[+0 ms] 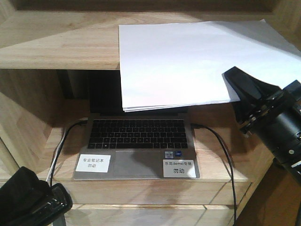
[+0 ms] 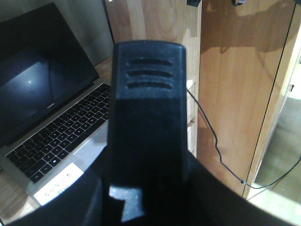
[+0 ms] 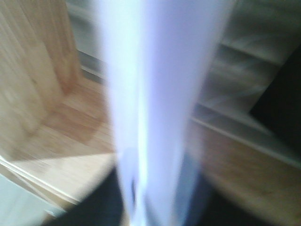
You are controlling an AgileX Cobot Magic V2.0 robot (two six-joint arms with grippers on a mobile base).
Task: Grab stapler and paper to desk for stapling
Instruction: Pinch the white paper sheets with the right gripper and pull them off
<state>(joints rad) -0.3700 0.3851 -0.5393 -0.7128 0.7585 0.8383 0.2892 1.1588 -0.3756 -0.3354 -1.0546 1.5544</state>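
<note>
1. Front view: the paper (image 1: 178,61) is held up in front of the upper shelf (image 1: 56,42) and the laptop (image 1: 136,141). The right gripper (image 1: 233,84) pinches its right edge, so carry it level to keep the sheets together. The left gripper (image 1: 35,200) sits low left.
2. Left wrist view: the stapler (image 2: 148,117) fills the frame, apparently clamped in that gripper — carry it clear of the laptop.
3. Right wrist view: blurred, with the paper edge-on between the fingers. The tabletop is out of sight.

The thin stack of plain white rectangular paper sheets (image 1: 188,61) is held up in the right gripper, in front of the light wooden shelf (image 1: 56,47).
</note>
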